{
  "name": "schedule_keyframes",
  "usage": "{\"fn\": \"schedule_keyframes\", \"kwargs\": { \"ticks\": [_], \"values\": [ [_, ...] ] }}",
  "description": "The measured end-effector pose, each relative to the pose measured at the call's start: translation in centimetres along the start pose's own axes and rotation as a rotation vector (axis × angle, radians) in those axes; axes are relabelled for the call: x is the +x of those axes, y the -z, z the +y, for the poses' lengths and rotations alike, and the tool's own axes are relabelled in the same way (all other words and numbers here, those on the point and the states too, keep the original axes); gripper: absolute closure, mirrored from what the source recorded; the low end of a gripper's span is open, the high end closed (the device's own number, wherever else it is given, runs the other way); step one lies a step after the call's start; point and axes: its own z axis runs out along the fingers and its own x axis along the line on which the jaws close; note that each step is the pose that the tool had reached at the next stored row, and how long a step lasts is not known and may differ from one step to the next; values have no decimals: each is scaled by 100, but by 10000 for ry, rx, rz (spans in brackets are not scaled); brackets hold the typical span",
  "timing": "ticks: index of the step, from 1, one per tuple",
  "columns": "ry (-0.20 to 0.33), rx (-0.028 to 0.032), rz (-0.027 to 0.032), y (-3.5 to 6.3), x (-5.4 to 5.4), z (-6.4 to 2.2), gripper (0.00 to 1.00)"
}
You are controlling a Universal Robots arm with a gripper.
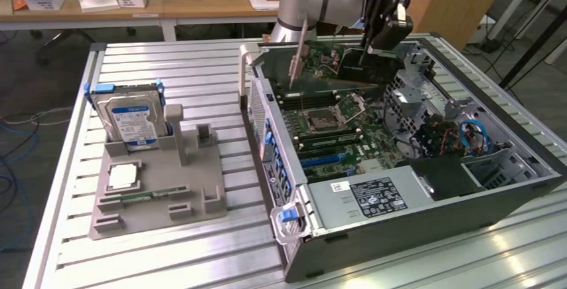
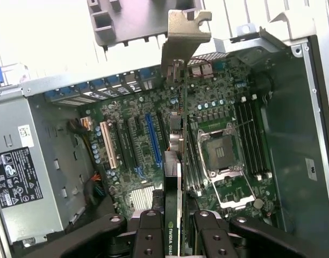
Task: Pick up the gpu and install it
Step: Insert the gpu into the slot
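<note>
The ribbed aluminium table (image 1: pixel 177 63) and the open black computer case (image 1: pixel 425 232) were seen in the exterior view from high and well back, obliquely downward. The wrist view was taken close behind the gripper (image 2: pixel 178 231), straight into the case; the green motherboard (image 1: pixel 350 144) was shared.

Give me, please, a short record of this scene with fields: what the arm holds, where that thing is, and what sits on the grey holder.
held item: gpu, seen edge-on in the wrist view
fingers: shut on the gpu
position: over the motherboard inside the open computer case, apparently not yet in a slot
grey holder: hard drive standing upright
surface: slatted metal table
</note>
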Motion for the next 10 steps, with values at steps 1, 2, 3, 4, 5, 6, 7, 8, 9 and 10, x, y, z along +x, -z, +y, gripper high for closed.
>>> {"fn": "schedule_keyframes", "kwargs": {
  "ticks": [1,2,3,4,5,6,7,8,9,10],
  "values": [
    [78,-2,0,0,0,0,74],
    [158,-3,0,-1,0,0,74],
    [236,-5,1,-1,0,0,74],
    [315,-7,1,-1,0,0,74],
    [392,-8,1,-2,0,0,74],
    [465,-10,2,-2,0,0,74],
    [539,-12,1,-3,0,0,74],
    [614,-13,1,-3,0,0,74],
    [696,-15,2,-3,0,0,74],
    [771,-17,3,-3,0,0,74]
  ]
}}
